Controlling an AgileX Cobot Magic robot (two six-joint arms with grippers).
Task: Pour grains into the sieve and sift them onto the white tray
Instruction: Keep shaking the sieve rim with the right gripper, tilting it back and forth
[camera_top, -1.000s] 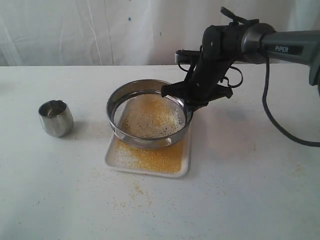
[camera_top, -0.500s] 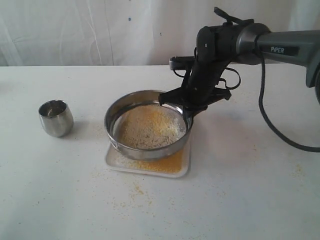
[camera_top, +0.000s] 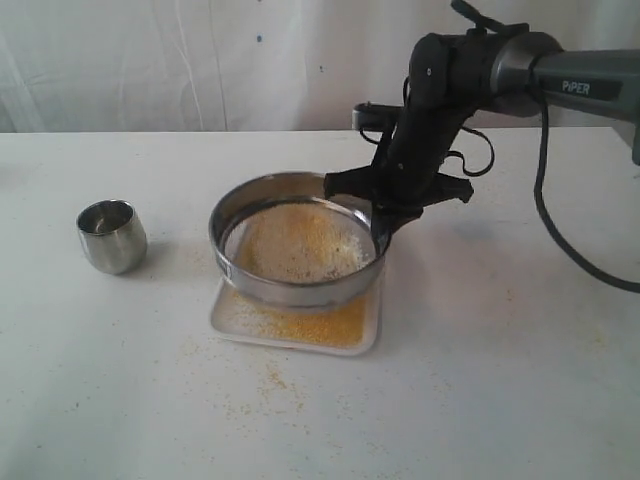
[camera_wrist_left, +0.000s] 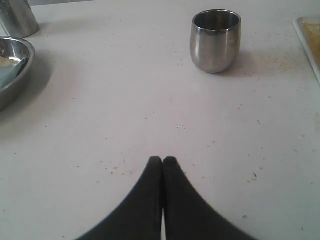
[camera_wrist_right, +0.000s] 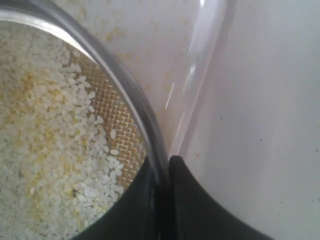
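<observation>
Stray grains (camera_top: 270, 380) dot the table (camera_top: 480, 380) up front. Just behind, the white tray (camera_top: 300, 346) holds a yellow layer of sifted fines, so pouring looks done and sifting is underway. Over it sits the sieve (camera_top: 295, 292), with pale, coarser grains across its mesh; more shaking seems due. The right gripper (camera_top: 385, 218) pinches its rim. Off to the side, the steel cup (camera_top: 112, 235) looks empty. The left gripper (camera_wrist_left: 163, 161) is closed on nothing.
</observation>
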